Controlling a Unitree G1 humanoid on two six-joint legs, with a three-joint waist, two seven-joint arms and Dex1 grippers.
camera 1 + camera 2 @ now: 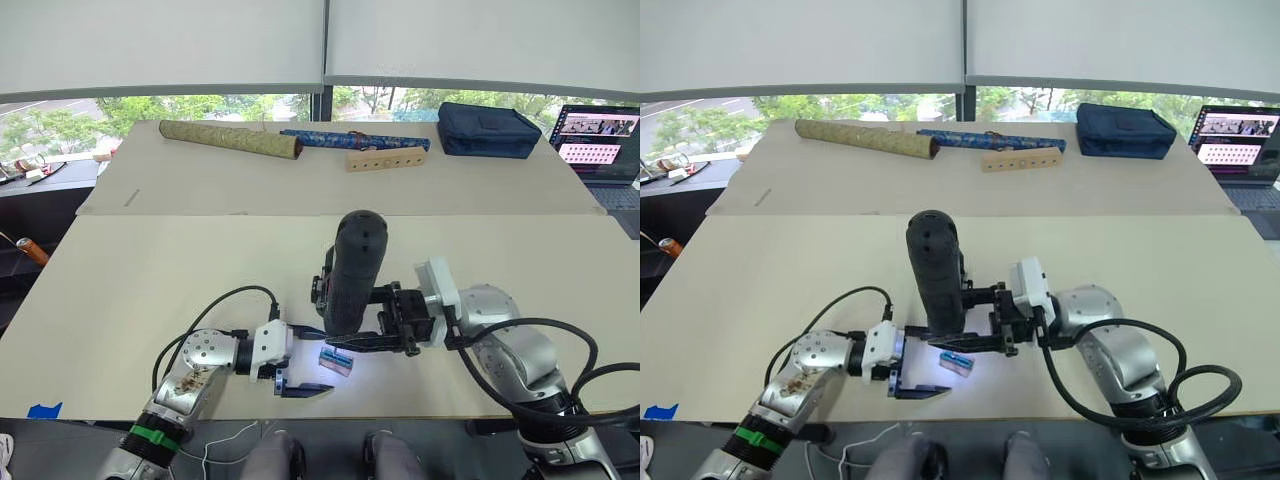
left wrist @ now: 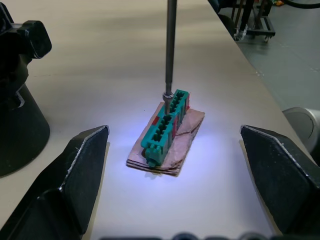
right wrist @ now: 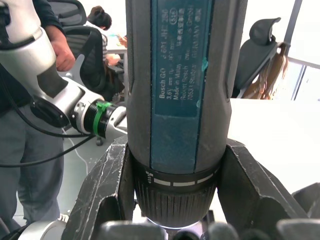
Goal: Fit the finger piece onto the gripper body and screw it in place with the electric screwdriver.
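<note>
The right tool [image 1: 385, 325] was clamped on the electric screwdriver [image 1: 350, 270], holding it upright with its rounded end up and its thin bit pointing straight down. The bit tip met the middle of a small green toothed strip [image 2: 165, 127] lying on a folded brown pad [image 2: 167, 147] on the bench [image 1: 150, 280]. The left tool [image 1: 295, 365] stood spread wide, the strip lying between its fingers [image 2: 75, 170] and untouched, long axis running away from it. What looked like the gripper body [image 2: 17, 100] stood just beside that tool, though partly cropped.
</note>
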